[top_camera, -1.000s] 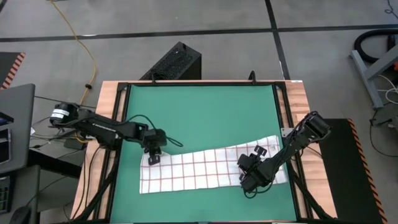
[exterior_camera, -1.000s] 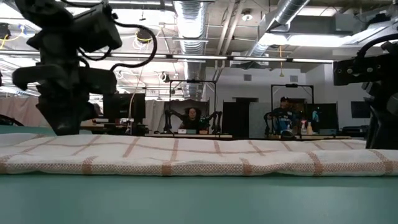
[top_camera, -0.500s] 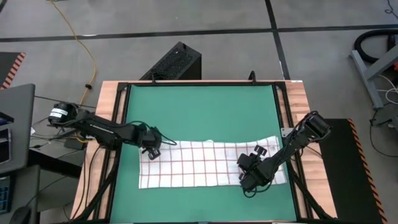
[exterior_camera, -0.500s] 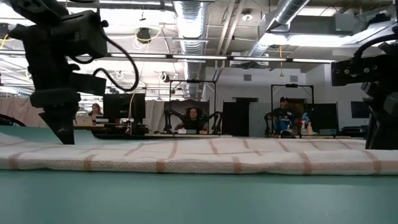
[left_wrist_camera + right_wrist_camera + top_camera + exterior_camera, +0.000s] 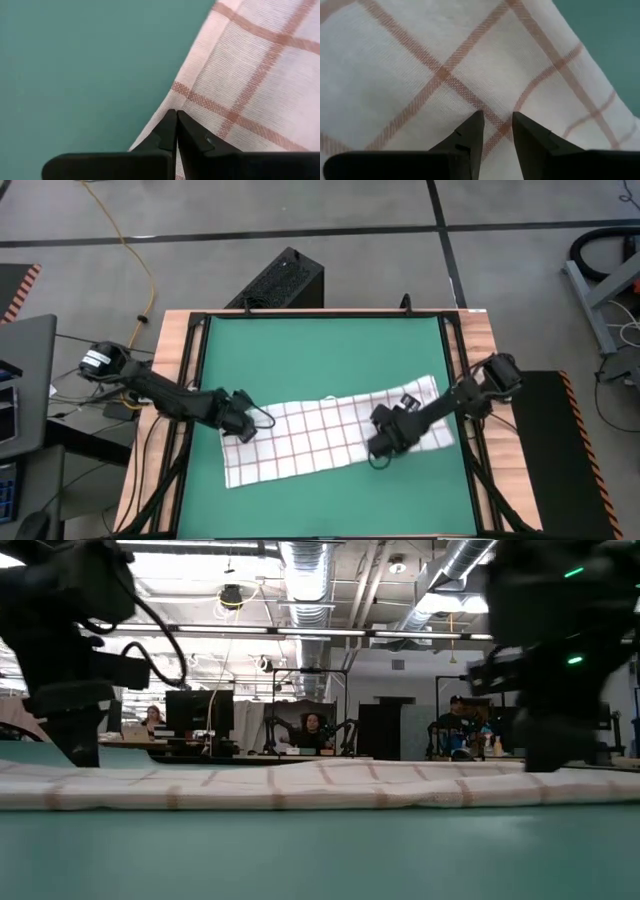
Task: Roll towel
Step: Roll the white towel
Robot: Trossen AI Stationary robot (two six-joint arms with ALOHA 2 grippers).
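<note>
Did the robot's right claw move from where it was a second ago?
Yes. In the high view the right gripper slid over the towel, away from the mat's right edge toward the middle.

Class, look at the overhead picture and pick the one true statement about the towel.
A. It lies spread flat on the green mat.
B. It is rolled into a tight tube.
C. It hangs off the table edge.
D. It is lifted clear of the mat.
A: the towel lies spread out as a long flat strip on the green mat, with no rolled part, and the low view shows it lying on the surface.
</note>
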